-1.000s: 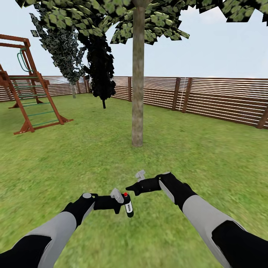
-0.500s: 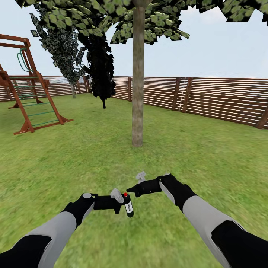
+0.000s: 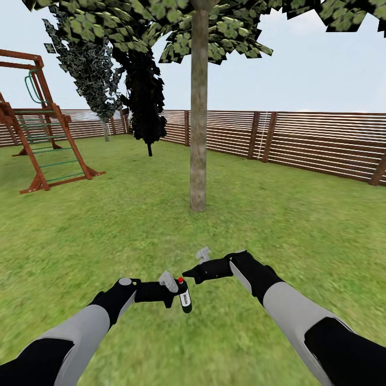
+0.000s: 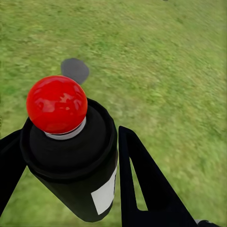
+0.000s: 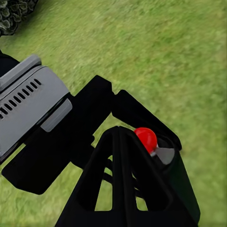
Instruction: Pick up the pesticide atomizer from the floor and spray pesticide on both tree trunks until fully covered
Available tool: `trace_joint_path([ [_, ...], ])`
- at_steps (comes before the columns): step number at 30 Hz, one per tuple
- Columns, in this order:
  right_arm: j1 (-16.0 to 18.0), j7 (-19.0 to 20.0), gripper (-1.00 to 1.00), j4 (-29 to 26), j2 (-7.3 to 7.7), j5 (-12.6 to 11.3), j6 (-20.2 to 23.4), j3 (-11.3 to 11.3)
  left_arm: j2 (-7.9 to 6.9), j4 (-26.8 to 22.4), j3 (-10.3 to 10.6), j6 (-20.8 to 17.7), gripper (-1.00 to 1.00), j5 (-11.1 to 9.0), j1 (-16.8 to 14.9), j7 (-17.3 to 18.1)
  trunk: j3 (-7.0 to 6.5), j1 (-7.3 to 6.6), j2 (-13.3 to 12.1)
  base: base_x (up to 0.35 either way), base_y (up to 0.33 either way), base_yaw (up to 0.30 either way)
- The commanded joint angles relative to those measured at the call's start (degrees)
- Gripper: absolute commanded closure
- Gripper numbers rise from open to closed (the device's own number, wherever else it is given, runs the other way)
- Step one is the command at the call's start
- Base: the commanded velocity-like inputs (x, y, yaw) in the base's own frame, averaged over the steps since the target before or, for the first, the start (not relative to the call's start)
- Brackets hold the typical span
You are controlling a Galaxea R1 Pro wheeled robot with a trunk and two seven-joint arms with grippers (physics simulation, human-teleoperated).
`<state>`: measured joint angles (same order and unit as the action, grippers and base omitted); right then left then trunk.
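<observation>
Left gripper (image 3: 179, 294) clamped on pesticide atomizer (image 3: 184, 296), black can upright over lawn (image 3: 300, 214), red ball top, white label, text unreadable. Right gripper (image 3: 188, 271) beside the red top, fingers close together; touching or not, cannot tell. Tree trunk (image 3: 198, 112) ahead, path clear. Playset (image 3: 40, 126) left, slat fence (image 3: 300, 140) behind, 2 dark narrow trees (image 3: 145, 91).

The pesticide atomizer (image 4: 71, 161) has a matt black body and glossy red button.
</observation>
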<state>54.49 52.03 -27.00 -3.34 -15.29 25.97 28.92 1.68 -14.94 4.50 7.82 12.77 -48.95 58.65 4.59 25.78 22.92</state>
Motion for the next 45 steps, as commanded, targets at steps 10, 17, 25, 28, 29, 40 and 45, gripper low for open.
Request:
trace_joint_path([
  [10,0.0,0.0,1.00,0.0,0.08,0.1,0.0,-0.1,-0.05,0.0,-0.2,0.0,1.00,0.0,0.0,0.0,0.00,0.00,0.0,0.000,0.000,0.000],
  [17,0.0,-0.5,1.00,-0.1,0.64,0.1,0.0,-0.3,-0.01,0.0,-0.2,0.0,1.00,-0.1,0.0,0.1,0.00,0.00,0.0,0.000,0.000,0.000],
  [25,0.0,-4.7,1.00,-0.1,0.63,0.0,0.0,-0.2,-0.01,0.0,-0.2,0.0,1.00,-0.1,0.0,0.2,0.00,0.00,0.0,0.000,0.000,0.000],
  [28,0.0,-4.8,1.00,-0.1,0.29,0.0,0.0,0.0,-0.01,0.0,-0.2,0.0,1.00,-0.1,0.0,0.2,0.00,0.00,0.0,0.000,0.000,0.000],
  [29,0.1,-4.8,1.00,-0.1,0.21,0.0,0.0,0.0,-0.01,0.0,-0.2,0.0,1.00,-0.1,0.0,0.2,0.00,0.00,0.0,0.000,0.000,0.000],
  [40,0.0,-5.0,1.00,0.0,0.00,0.0,0.0,0.0,-0.01,0.0,-0.1,0.0,1.00,-0.2,0.0,0.1,0.00,0.00,0.0,0.000,0.000,0.000],
  [45,0.0,-5.2,1.00,0.0,-0.11,0.0,0.0,0.1,-0.01,0.0,-0.1,0.0,1.00,-0.1,0.0,0.1,0.00,0.00,0.0,0.000,0.000,0.000],
])
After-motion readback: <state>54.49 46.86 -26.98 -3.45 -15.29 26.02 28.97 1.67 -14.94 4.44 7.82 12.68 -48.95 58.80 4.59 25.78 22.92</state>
